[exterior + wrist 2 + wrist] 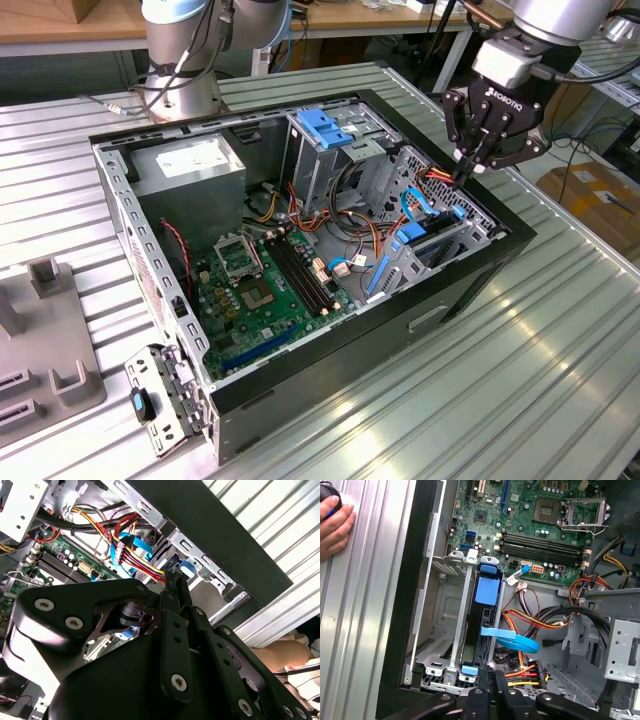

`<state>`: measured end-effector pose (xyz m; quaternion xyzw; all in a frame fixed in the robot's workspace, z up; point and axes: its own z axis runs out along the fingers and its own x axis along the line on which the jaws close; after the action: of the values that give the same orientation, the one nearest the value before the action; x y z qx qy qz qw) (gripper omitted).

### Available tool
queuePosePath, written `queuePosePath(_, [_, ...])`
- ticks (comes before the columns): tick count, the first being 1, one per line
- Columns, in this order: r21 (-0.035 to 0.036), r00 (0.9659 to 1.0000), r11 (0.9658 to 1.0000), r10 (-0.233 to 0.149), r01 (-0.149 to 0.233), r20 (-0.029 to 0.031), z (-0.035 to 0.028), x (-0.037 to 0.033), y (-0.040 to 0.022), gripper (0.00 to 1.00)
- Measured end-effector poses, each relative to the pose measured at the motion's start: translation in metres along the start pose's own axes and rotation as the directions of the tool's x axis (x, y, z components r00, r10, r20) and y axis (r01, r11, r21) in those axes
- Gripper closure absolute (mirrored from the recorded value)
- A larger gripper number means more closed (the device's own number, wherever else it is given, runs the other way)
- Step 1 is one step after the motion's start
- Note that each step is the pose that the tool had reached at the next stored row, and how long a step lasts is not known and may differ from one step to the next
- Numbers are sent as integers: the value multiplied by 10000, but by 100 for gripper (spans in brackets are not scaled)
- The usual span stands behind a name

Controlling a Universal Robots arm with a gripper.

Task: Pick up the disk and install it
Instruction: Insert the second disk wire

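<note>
1. On the exterior view's left, a grey fixture block rests on the ribbed metal table, just beside an open black computer case.
2. Inside the case, toward the exterior view's left, a grey power-supply box with a white sticker sits above a green motherboard.
3. Near the middle, a light-blue latch piece tops a metal drive cage.
4. Toward the exterior view's right, the disk stands on edge in a slot of the drive bay, seated between metal rails, with a blue tab on its upper side and a blue ribbon cable lying across it, as the first wrist view shows.
5. The black gripper hangs just above the disk's end, its fingers nearly closed on the coloured power cable wires.
6. In the first wrist view, a person's hand rests on the table outside the case.
</note>
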<state>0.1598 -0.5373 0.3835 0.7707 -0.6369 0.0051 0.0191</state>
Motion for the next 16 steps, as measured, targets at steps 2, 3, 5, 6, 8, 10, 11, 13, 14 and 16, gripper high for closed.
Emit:
queuePosePath(2, [-12,10000,10000,3,-3,3,0,0,2,84])
queuePosePath(3, [-15,10000,10000,3,-3,4,0,-1,2,84])
queuePosePath(5, [-28,10000,10000,2,-2,6,0,-1,1,84])
queuePosePath(6, [-31,10000,10000,1,-1,5,-1,-1,1,84])
queuePosePath(8, [-41,9999,9999,129,-129,9,7,-1,1,84])
queuePosePath(10, [-48,9994,9994,335,-335,7,28,0,1,84])
queuePosePath(11, [-51,9992,9992,397,-397,7,32,0,1,84])
queuePosePath(13, [-51,9992,9992,408,-408,9,33,0,1,84])
queuePosePath(14, [-51,9991,9991,414,-414,8,33,0,0,84])
queuePosePath(16, [-51,9991,9991,414,-414,8,33,0,1,84])
